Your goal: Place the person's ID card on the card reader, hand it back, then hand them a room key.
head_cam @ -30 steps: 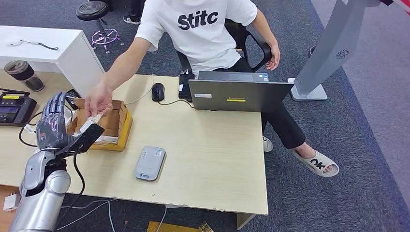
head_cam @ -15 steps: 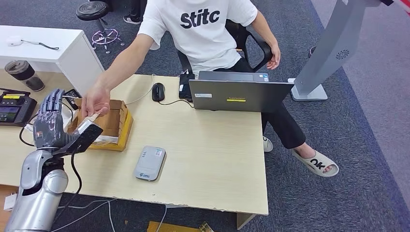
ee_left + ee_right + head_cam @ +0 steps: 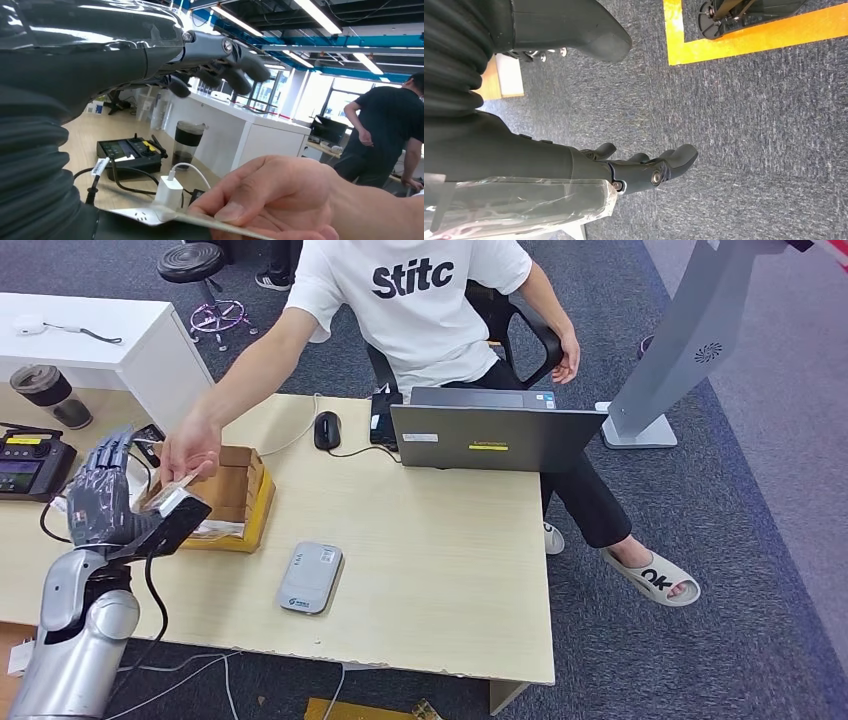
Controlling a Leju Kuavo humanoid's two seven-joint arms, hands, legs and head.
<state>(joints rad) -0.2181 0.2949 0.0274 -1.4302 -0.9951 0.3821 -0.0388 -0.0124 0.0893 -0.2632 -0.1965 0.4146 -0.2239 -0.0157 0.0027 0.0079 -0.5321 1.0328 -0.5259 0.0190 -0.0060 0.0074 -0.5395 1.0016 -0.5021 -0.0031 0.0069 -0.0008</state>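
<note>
Left hand [image 3: 100, 502], fingers spread at left of frame, receives the ID card [image 3: 172, 490] from the person's hand [image 3: 190, 450]; right hand [image 3: 644, 167] empty.

on the tabletop [image 3: 430, 570], the card reader [image 3: 310, 578] lies near the middle, right of the cardboard box [image 3: 235, 502]. the mouse [image 3: 327, 429] sits farther back, left of the laptop [image 3: 497, 435]. the controller [image 3: 30, 460] sits far left.

Pale ID card [image 3: 172, 487] pinched flat; grey card reader [image 3: 310, 578] lies on table.
</note>
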